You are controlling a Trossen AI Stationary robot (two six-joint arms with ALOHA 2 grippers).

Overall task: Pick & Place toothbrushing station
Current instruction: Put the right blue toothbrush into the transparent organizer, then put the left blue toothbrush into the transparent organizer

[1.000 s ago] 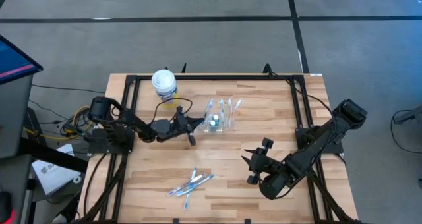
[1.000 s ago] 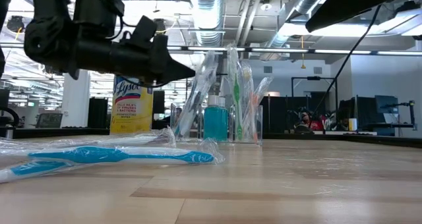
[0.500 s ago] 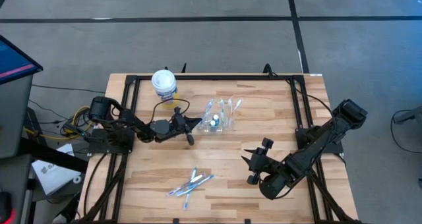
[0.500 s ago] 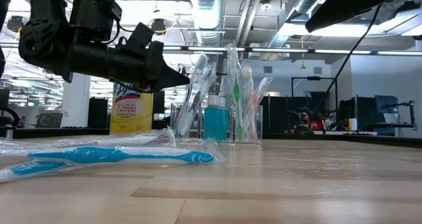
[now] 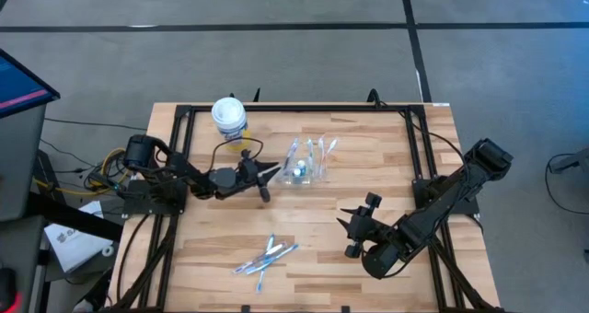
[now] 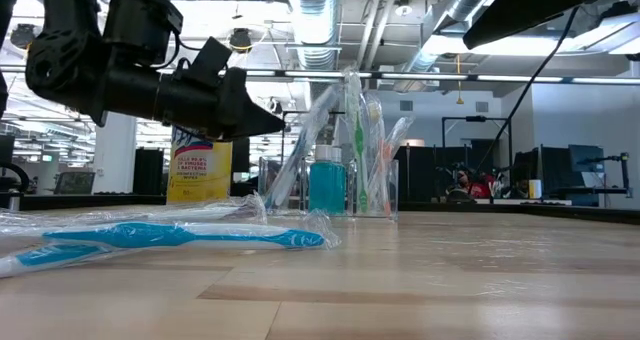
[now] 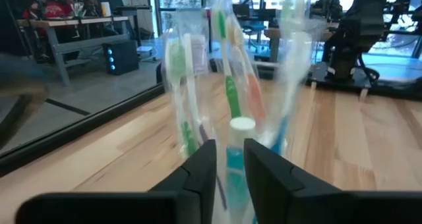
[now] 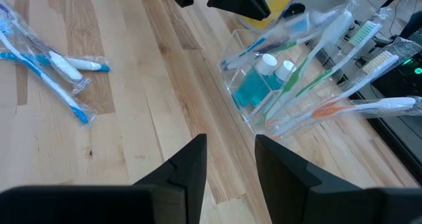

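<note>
Left claw (image 5: 273,171) slightly open, holding nothing, just beside clear cup (image 5: 308,169) of toothbrushes, right claw (image 5: 347,223) parted, empty, apart, wrapped toothbrushes (image 5: 265,256) on tabletop (image 5: 368,156)

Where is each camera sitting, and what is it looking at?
High view: above the table, looking straight down; both arms show, left pincer beside the clear cup.
Low view: at tabletop height, looking across wrapped toothbrushes to the cup; the left arm shows.
Left wrist view: on the left arm, facing the cup; its pincer shows.
Right wrist view: on the right arm, looking down; its pincer shows.
Shared: all see the cup.
</note>
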